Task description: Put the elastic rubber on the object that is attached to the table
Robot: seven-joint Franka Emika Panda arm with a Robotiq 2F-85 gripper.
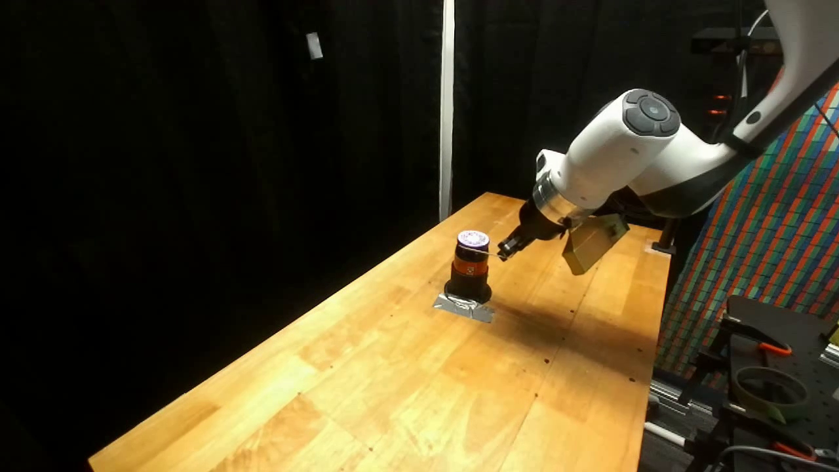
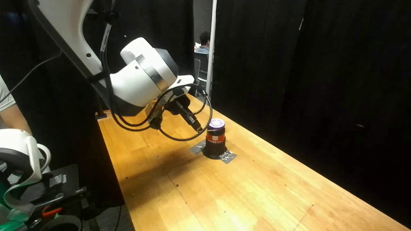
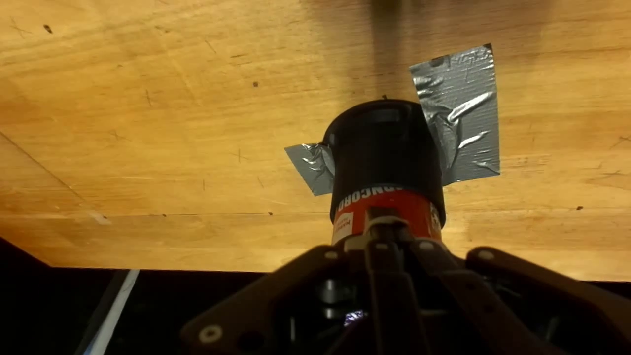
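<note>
The object attached to the table [image 1: 470, 269] is an upright black cylinder with an orange-red band and a white-purple top, held by grey tape. It also shows in an exterior view [image 2: 215, 138] and in the wrist view [image 3: 384, 148]. The elastic rubber [image 1: 489, 253] is a thin pale line from my fingertips across the object's upper part, just below the top; it also shows in an exterior view [image 2: 211, 130]. It appears looped around the object. My gripper [image 1: 504, 253] is shut on the elastic rubber, close beside the object. In the wrist view the fingers [image 3: 388, 231] hide the object's upper part.
Grey tape [image 3: 463, 118] fixes the object to the wooden table [image 1: 393, 380]. A cable loop [image 2: 183, 139] hangs from the wrist near the object. A black side stand [image 1: 780, 341] with a tape roll [image 1: 771, 388] stands beyond the table's edge. A person's arm [image 2: 14, 118] shows beside the table.
</note>
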